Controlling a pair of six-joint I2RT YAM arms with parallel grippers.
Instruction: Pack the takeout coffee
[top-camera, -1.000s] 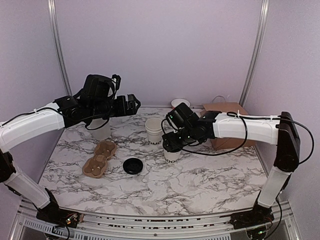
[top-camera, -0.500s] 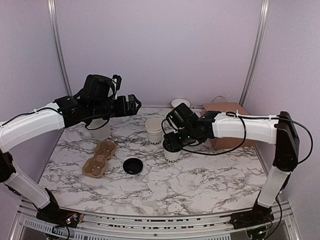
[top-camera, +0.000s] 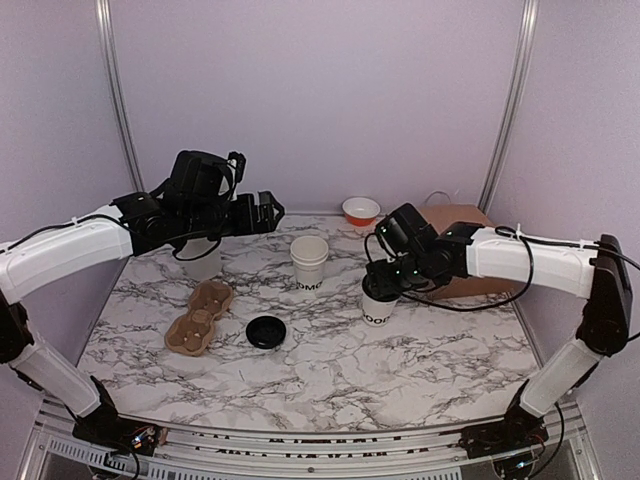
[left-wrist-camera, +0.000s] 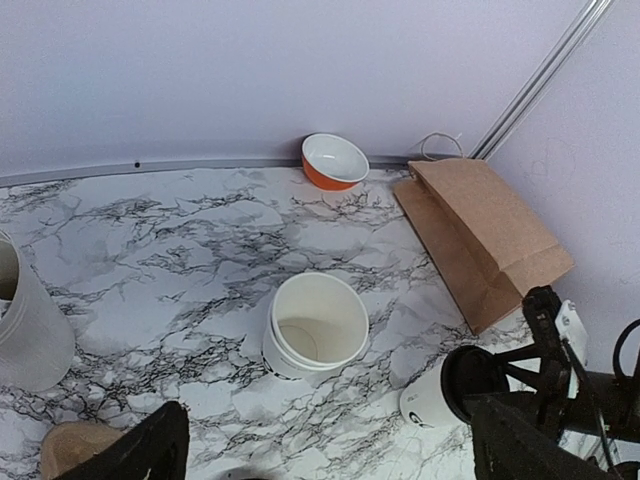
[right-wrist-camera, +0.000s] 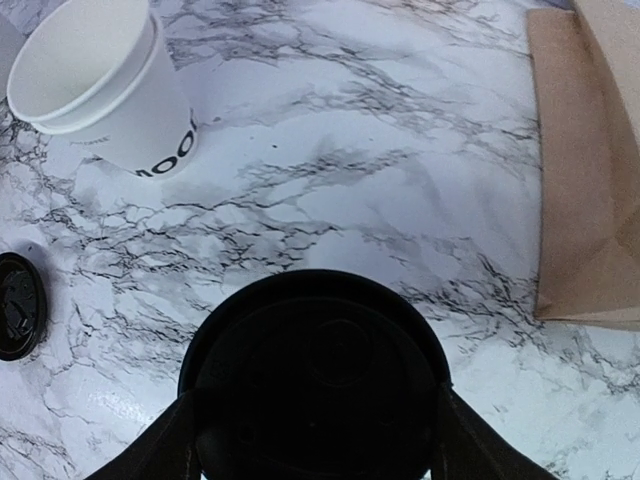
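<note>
Takeout coffee (top-camera: 377, 312) being gripped around its black-lidded top by the right gripper (top-camera: 380, 293), being held upright between the cup stack (top-camera: 308, 262) and the paper bag (top-camera: 455, 214), left gripper (top-camera: 268, 210) being held wide open above the table (top-camera: 400, 370)
</note>
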